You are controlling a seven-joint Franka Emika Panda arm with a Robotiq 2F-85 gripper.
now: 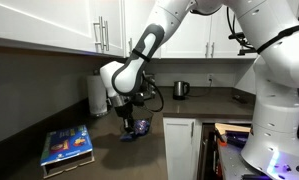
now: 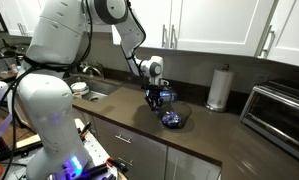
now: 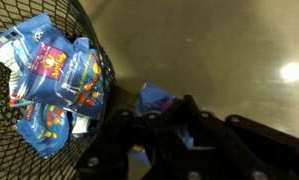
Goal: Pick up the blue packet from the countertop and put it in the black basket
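**Entry: carry-and-release stage, packet in transit**

- **Pincer** [image 2: 155, 97]: clenched on the blue packet [image 3: 154, 99]. In the wrist view the blue foil sits between the dark fingers [image 3: 186, 108], with a corner poking out ahead of them.
- **Blue packet**: off the desk [image 2: 204, 135] and held in the air in both exterior views. It is just beside the black basket [image 3: 97, 60] and not yet over its opening.
- **Black basket**: round wire, standing on the desk. It holds a heap of other blue printed packets [image 3: 54, 80]. In the wrist view its rim lies to the left of the held packet.
- **Other stock**: a paper-towel roll [image 2: 221, 88] and a toaster oven [image 2: 279, 115] stand beyond the basket, well apart from it. A large blue box [image 1: 67, 147] lies flat on the desk, also apart.

**Handling notes (judgement)**
- The grasp looks done; the placing remains.
- Shift the pincer sideways until the whole packet hangs inside the rim line.
- Keep enough height that the dangling edge clears the wire.
- Lower only slightly, since a light wire basket probably slides or tips if nudged.
- Aim for the barer part of the heap so the packet does not slip back out.
- Let go there, then lift straight up.
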